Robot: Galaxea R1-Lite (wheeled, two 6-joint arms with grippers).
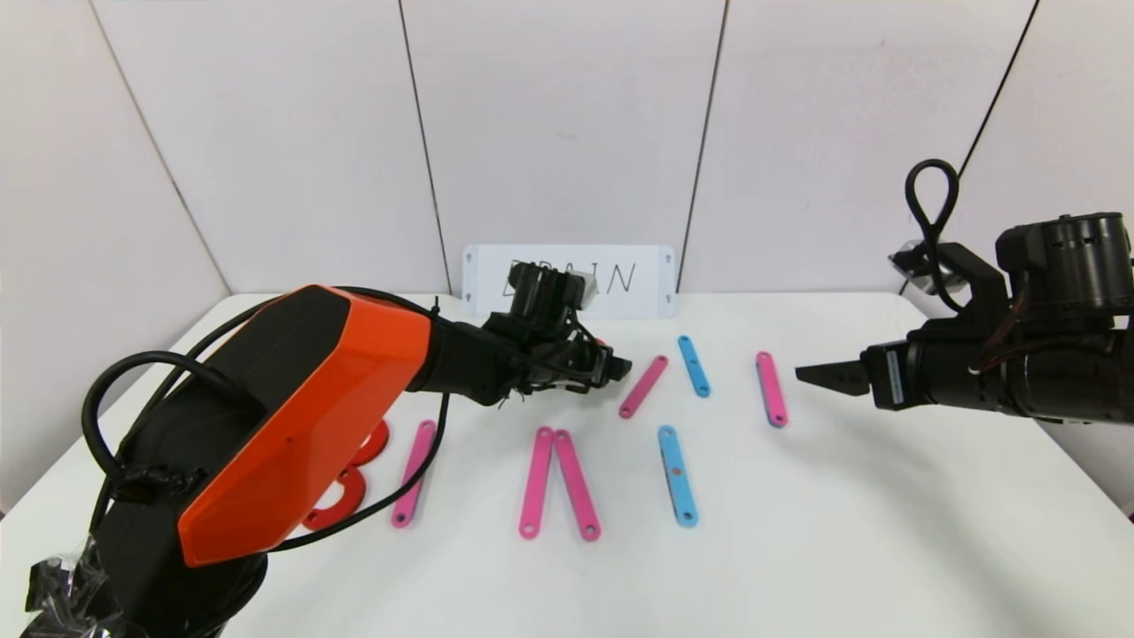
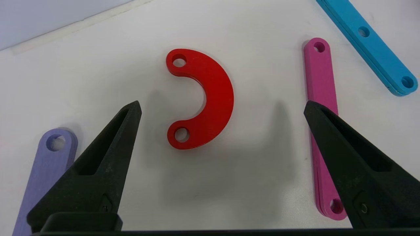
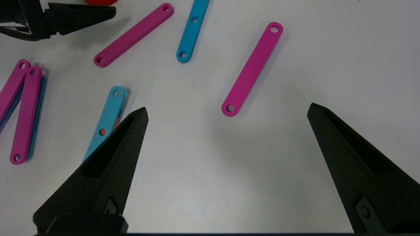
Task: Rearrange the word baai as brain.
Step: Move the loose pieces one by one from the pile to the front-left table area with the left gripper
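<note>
Pieces for the word brain lie on the white table as loose flat strips. Two red curves [image 1: 341, 496] and a pink bar [image 1: 414, 474] sit front left, partly behind my left arm. Two pink bars [image 1: 558, 483] meet in a narrow wedge, with a light-blue bar [image 1: 678, 476] beside them. Farther back lie a pink bar [image 1: 643, 386], a blue bar [image 1: 695, 365] and another pink bar [image 1: 772, 388]. My left gripper [image 1: 611, 365] [image 2: 222, 106] hovers open over a red curve [image 2: 210, 98], with a lilac bar [image 2: 46, 177] beside it. My right gripper [image 1: 811, 374] [image 3: 228, 108] hangs open by the rightmost pink bar [image 3: 252, 68].
A white card [image 1: 656, 279] with handwritten letters leans against the back wall, partly hidden by my left wrist. The table's right edge [image 1: 1076, 461] runs under my right arm. White wall panels close off the back.
</note>
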